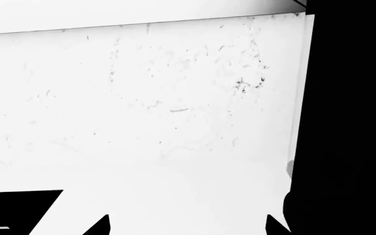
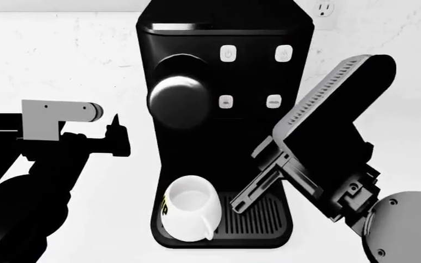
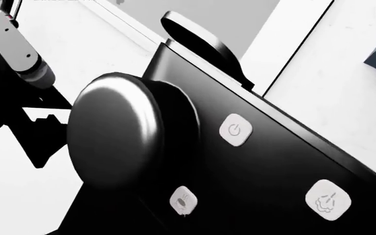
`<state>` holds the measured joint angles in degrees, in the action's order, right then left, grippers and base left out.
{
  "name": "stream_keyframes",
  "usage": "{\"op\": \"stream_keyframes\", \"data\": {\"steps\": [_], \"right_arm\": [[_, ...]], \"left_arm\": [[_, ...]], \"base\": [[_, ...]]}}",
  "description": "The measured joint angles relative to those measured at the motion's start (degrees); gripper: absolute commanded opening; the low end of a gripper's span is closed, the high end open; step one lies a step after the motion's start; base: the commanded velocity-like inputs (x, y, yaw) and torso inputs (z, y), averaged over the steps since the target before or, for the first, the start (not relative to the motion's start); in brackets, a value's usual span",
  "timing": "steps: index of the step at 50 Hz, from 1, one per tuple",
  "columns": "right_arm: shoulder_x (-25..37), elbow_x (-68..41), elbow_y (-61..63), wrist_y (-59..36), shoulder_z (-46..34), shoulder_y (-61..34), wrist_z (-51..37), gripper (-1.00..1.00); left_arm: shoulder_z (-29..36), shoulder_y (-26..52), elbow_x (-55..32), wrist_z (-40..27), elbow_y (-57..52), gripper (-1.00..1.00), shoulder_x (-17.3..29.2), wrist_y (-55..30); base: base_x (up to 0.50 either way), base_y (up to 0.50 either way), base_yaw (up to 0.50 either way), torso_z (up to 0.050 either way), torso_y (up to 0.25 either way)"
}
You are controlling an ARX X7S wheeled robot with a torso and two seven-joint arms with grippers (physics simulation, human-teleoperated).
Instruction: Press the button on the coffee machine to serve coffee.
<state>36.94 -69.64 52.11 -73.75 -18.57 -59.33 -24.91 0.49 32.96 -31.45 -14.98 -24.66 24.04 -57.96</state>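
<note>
Approaching the button panel is the step you are in: the tall black boxy coffee machine (image 2: pixel 221 109) stands dead centre in the head view, at your twelve o'clock, with a white ceramic cup (image 2: pixel 190 211) already sitting on its ribbed black drip tray (image 2: pixel 258 222) under the round bulging brew head (image 2: pixel 180 98). Your right gripper (image 2: pixel 251 194) hangs at about four o'clock from the brew head, just in front of the machine's lower face and above the tray; its fingers look close together, but you cannot tell for certain whether they are closed or parted. Your left gripper (image 2: pixel 115 134) waits off at nine o'clock, apart from the machine, and its state cannot be told either. The four small white buttons (image 2: pixel 227 102) lie at about one o'clock from the right fingertips, none of them touched yet. The right wrist camera already frames the power button (image 3: pixel 235 130) and the cup-marked button (image 3: pixel 182 199). Next, you probably need to lift the right gripper and ease one fingertip squarely onto the coffee button.
</note>
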Motion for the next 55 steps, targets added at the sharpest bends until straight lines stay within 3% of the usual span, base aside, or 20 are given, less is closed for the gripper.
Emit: {"op": "stream_keyframes", "data": {"steps": [55], "right_arm": [[-0.86,12.95,-7.46,6.93,-10.42,-1.55,8.47,-1.00]], "left_arm": [[0.00,-1.40,-0.29,-0.05,1.44,1.00,0.65,2.09]], "base": [[0.00,0.00,0.00,0.000,0.000]]}}
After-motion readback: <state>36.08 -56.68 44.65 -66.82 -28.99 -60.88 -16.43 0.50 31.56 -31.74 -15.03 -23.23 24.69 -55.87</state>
